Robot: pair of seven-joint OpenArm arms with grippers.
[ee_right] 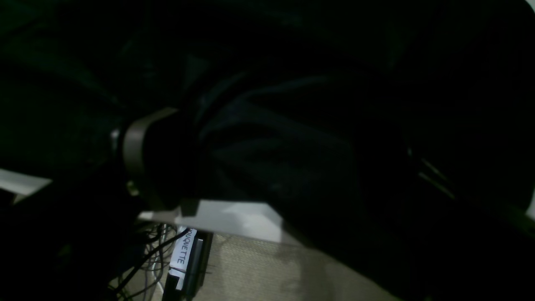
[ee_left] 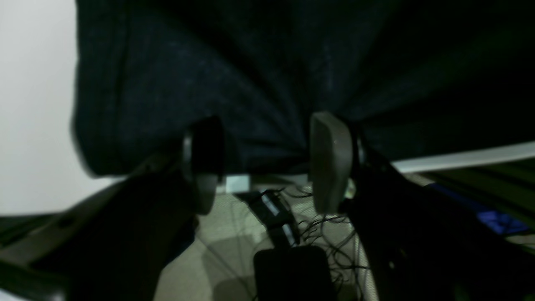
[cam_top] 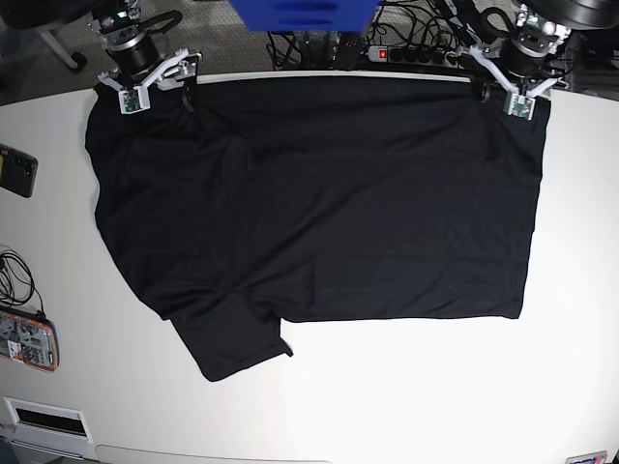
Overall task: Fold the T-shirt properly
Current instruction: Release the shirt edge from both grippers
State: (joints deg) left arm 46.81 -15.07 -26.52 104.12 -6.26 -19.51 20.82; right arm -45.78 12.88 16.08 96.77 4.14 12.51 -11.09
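The black T-shirt (cam_top: 319,203) lies spread flat across the white table (cam_top: 406,387), one short sleeve (cam_top: 232,338) sticking out at the near left. Its far edge runs along the table's back rim. My left gripper (cam_top: 505,95) sits at the far right corner of the shirt. In the left wrist view its fingers (ee_left: 332,163) stand apart around the gathered cloth edge (ee_left: 259,125), without pinching it. My right gripper (cam_top: 158,87) sits at the far left corner, jaws wide. One pale finger (ee_right: 133,154) shows there, with bunched cloth (ee_right: 271,159) filling the gap.
A dark phone (cam_top: 15,170) lies at the left table edge. Below it are cables (cam_top: 12,271) and an orange device (cam_top: 27,340). A white box (cam_top: 44,418) is at the near left corner. A power strip (cam_top: 406,53) and wires hang behind the back rim.
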